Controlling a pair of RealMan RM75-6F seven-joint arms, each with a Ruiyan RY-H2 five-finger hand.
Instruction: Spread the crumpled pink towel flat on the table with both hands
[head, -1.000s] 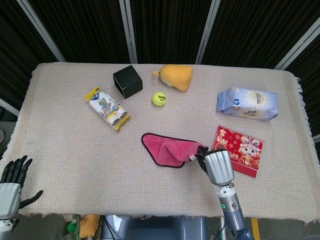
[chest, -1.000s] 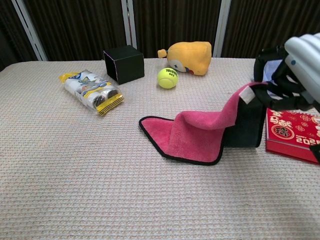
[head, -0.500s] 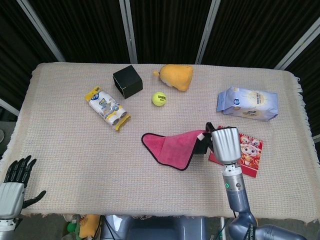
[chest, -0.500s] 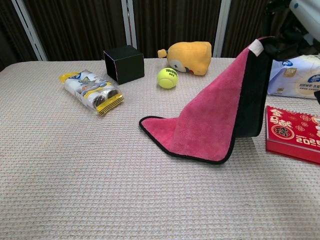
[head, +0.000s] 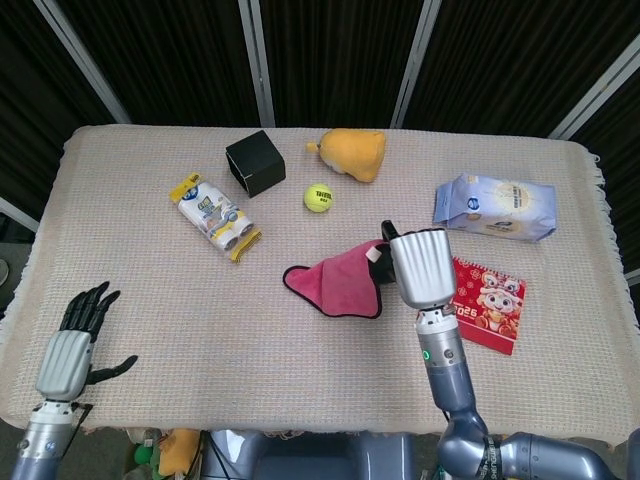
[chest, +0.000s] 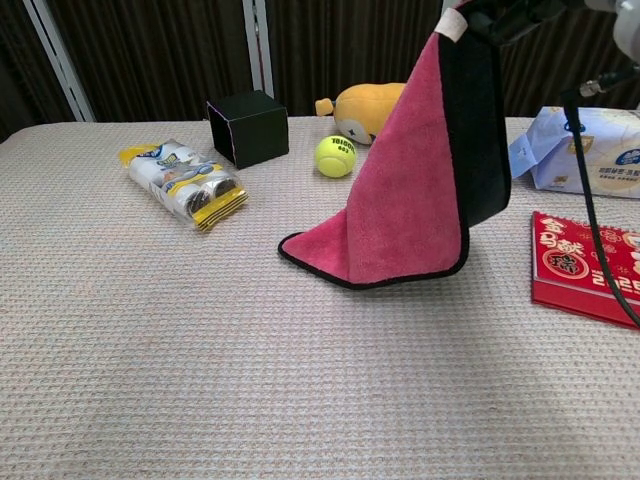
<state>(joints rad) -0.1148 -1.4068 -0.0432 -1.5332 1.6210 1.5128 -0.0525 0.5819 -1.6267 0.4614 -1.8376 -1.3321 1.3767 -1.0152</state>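
The pink towel (head: 340, 283) (chest: 410, 190) with black trim hangs from my right hand (head: 415, 265), which grips its upper corner high above the table. Its lower left corner still lies on the table cloth. In the chest view only the fingers (chest: 500, 15) of that hand show, at the top edge, holding the towel's labelled corner. My left hand (head: 75, 345) hovers with fingers spread near the table's front left edge, far from the towel and holding nothing.
A red booklet (head: 485, 303) lies right of the towel, and a blue-white packet (head: 495, 207) further back. Behind the towel are a tennis ball (head: 319, 197), a yellow plush toy (head: 352, 153), a black box (head: 255, 162) and a snack pack (head: 214, 215).
My right hand has lifted the towel's corner higher and carried it forward, so the towel now hangs nearly upright. My left hand has risen and moved in over the table's front left edge.
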